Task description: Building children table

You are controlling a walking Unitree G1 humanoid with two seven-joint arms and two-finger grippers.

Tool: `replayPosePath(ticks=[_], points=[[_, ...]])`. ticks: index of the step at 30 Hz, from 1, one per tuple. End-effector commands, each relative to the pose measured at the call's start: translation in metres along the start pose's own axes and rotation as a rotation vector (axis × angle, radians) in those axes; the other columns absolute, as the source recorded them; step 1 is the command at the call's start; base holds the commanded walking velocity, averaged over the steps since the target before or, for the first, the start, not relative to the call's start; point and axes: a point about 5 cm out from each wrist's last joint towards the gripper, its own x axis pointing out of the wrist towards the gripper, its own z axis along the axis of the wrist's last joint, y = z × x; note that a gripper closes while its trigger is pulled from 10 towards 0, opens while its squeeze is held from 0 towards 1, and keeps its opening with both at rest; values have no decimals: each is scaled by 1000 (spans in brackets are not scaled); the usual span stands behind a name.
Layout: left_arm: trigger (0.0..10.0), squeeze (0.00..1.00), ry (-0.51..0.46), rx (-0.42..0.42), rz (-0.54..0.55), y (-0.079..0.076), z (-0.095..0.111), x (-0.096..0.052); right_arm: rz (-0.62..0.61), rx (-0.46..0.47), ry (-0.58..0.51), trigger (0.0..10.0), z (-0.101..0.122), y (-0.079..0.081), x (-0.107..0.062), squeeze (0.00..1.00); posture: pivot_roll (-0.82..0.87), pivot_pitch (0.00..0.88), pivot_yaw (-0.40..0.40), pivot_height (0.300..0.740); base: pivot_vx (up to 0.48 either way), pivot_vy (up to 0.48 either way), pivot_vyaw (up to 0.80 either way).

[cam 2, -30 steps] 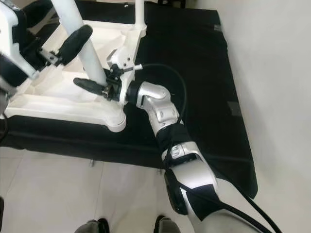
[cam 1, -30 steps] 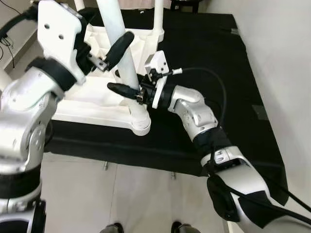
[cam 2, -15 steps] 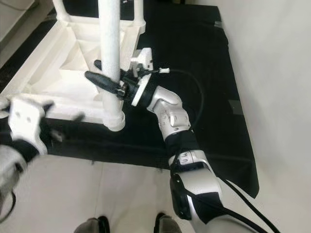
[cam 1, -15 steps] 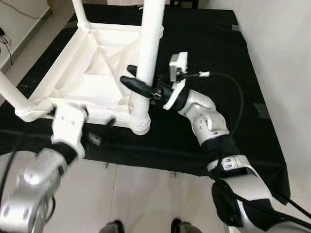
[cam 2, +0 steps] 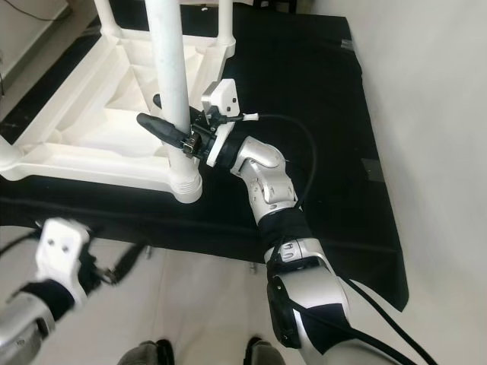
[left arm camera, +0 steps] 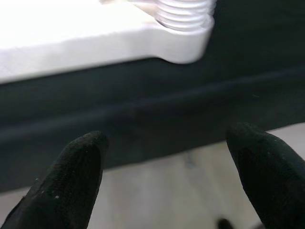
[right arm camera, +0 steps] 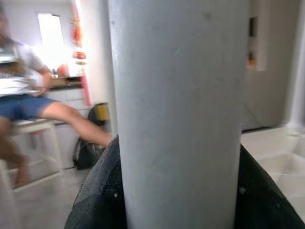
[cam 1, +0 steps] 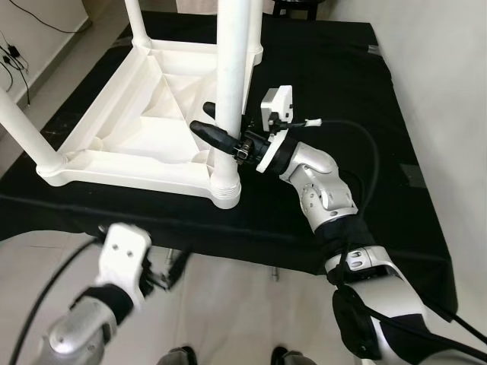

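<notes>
White plastic table leg [cam 1: 232, 76] is clamped between the right gripper [cam 1: 217, 129] fingers; at seven o'clock, the left gripper [cam 1: 163, 275] hangs wide, empty.

Bright, even daylight; wrist views soft, background blurred.

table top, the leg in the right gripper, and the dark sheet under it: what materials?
Table top: likely moulded white plastic, matte; ribbed underside. Leg: same white plastic by its look, smooth tube with a ringed collar at its socket; right gripper clamps it. Sheet: black, probably fabric or soft mat; edge sags unevenly.
</notes>
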Motion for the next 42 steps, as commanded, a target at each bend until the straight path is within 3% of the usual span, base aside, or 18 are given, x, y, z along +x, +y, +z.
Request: replayPosePath(ticks=[1,8,10,13,15,17,19,21,24,32,34,37,39,40,41,42], points=[[10000,0,6,-51,-60,-11,-3,-6,-82,-33,56,0,-7,-4,1,0,45,212,6,740,0,0,0],[10000,0,-30,-40,-168,-25,-3,-12,-34,-3,50,0,-7,-1,2,0,48,223,4,740,0,0,0],[10000,0,-50,-51,-165,-24,-1,-11,68,11,42,0,-10,9,0,0,55,237,-1,740,0,0,0],[10000,0,-57,-54,-164,-24,-1,-11,118,15,40,0,-11,14,-1,0,55,237,-1,740,0,0,0],[10000,0,-67,-65,-165,-26,0,-13,234,12,60,0,-17,25,-5,0,62,251,2,740,0,0,0],[10000,0,-67,-65,-165,-26,0,-13,234,12,60,0,-17,25,-5,0,62,251,2,740,0,0,0],[10000,0,-72,-74,-172,-28,1,-15,309,-19,106,0,-22,29,-9,0,63,255,2,740,0,0,0],[10000,0,-75,-84,-188,-31,1,-18,394,-136,205,0,-26,28,-11,0,60,269,1,740,0,0,0],[10000,0,-79,-94,-201,-34,1,-20,440,-189,247,0,-24,26,-10,0,60,278,-4,740,0,0,0],[10000,0,-84,-123,-223,-43,2,-26,518,-231,299,0,-17,24,-8,0,55,304,-17,740,0,0,0],[10000,0,-84,-131,-228,-45,2,-27,521,-212,321,0,-17,23,-7,0,52,311,-21,740,0,0,0],[10000,0,-82,-151,-240,-51,3,-31,417,-109,335,0,-12,14,6,0,48,328,-32,740,0,0,0],[10000,0,-82,-155,-242,-52,3,-32,387,-90,332,0,-10,12,10,0,48,328,-32,740,0,0,0],[10000,0,-82,-158,-244,-53,3,-32,338,-68,330,2902,-9,8,13,0,47,336,-33,740,0,0,0],[10000,0,-82,-162,-246,-54,3,-33,299,-53,325,7333,-9,6,15,0,47,338,-35,740,0,0,0],[10000,0,-82,-164,-246,-55,4,-34,276,-45,323,7333,-9,4,16,0,47,338,-35,740,0,0,0]])
